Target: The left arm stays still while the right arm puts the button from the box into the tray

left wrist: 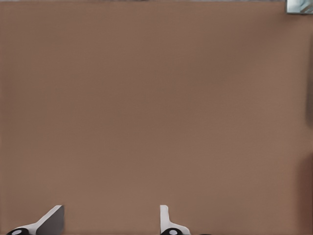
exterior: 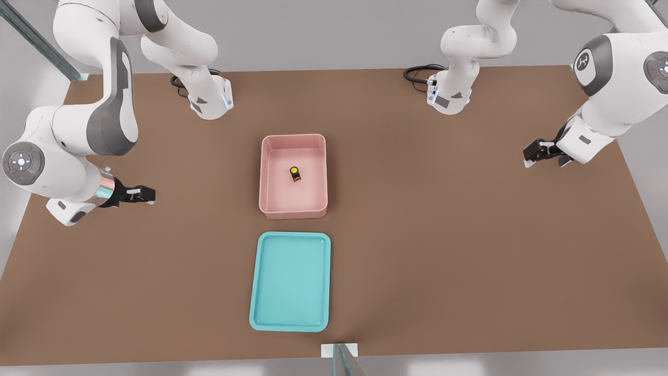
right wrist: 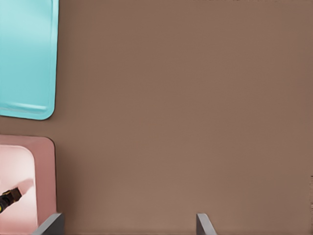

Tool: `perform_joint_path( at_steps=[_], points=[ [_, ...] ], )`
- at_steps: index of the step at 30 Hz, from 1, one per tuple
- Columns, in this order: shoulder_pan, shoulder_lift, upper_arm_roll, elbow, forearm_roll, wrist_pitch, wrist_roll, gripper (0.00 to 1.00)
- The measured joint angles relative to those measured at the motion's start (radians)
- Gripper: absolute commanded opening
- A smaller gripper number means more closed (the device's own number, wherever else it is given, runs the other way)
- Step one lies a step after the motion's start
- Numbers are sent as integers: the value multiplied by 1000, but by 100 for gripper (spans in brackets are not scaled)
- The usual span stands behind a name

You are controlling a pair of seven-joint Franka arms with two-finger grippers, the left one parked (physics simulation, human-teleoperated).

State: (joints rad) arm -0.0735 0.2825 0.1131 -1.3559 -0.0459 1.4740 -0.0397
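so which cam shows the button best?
Front view: the button sits whole inside the box, yellow cap visible. Right wrist view catches only part of it at the frame edge. Left wrist view shows none. The gripper hangs open over the table.

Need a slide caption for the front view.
Button in pink box, teal tray beside it, gripper open over the table at front view's left.
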Motion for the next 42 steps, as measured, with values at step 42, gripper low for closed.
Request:
perform_joint_path(
  at_steps=[42],
  points=[
    [829,88,-66,-795,62,886,451,100]
  ],
)
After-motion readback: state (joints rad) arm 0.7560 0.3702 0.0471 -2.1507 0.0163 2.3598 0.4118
